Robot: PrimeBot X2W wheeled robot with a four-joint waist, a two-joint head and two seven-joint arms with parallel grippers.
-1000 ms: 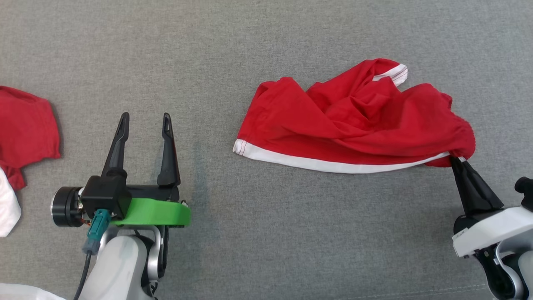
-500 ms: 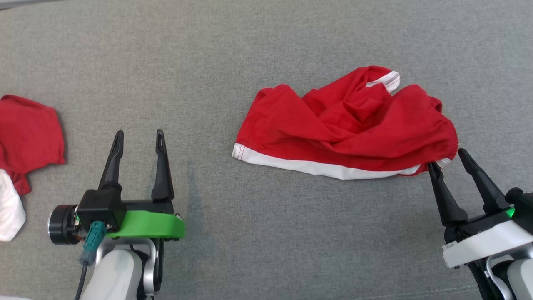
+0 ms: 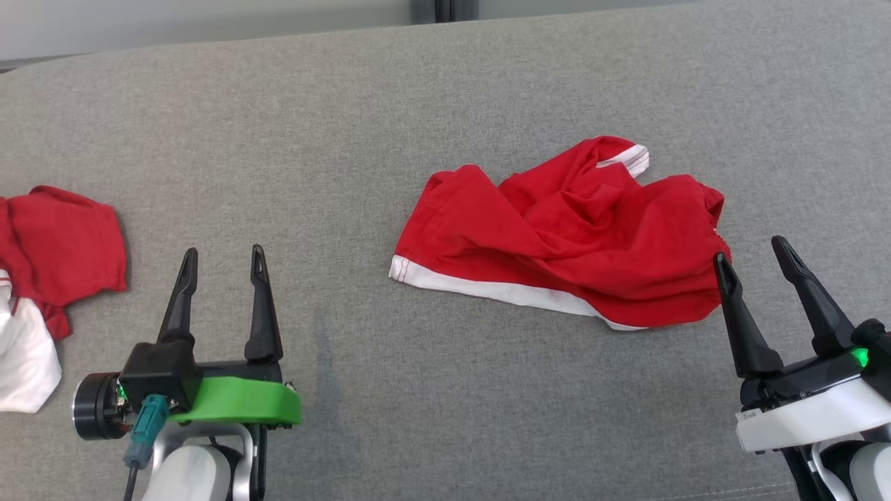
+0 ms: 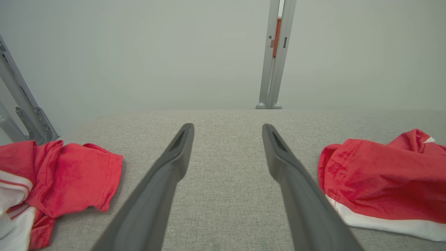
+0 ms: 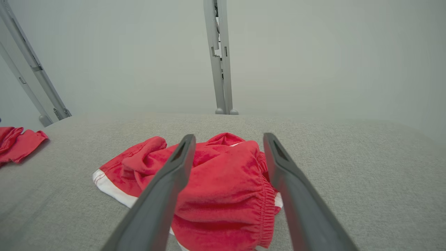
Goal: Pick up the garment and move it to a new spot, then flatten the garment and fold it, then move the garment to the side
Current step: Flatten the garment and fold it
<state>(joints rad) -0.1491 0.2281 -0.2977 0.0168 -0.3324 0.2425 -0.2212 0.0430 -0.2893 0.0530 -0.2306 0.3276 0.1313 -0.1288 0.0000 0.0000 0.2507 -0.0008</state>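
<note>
The red garment lies crumpled on the grey worktop, right of its middle and well short of the far edge. Its folds hide its full outline, so the cut is hard to make out. The long axis runs left to right along the worktop, dipping toward the near edge at the right end. A white hem band follows the near-left side, and a second white-trimmed opening points toward the far edge.

The right wrist view adds a gathered elastic edge at the garment's right end, which reads as plain red cloth from the head. The right gripper has its jaws spread wide at that end with nothing pinched. From the head, one fingertip overlaps the cloth; whether it touches cannot be told.

The left gripper hovers over bare worktop left of the garment, well apart from it, jaws spread.

Toward the worktop's left end lies a red and white pile, cut off by the picture's border. The left wrist view shows a slanted metal frame behind the pile and an upright post beyond the far edge.
</note>
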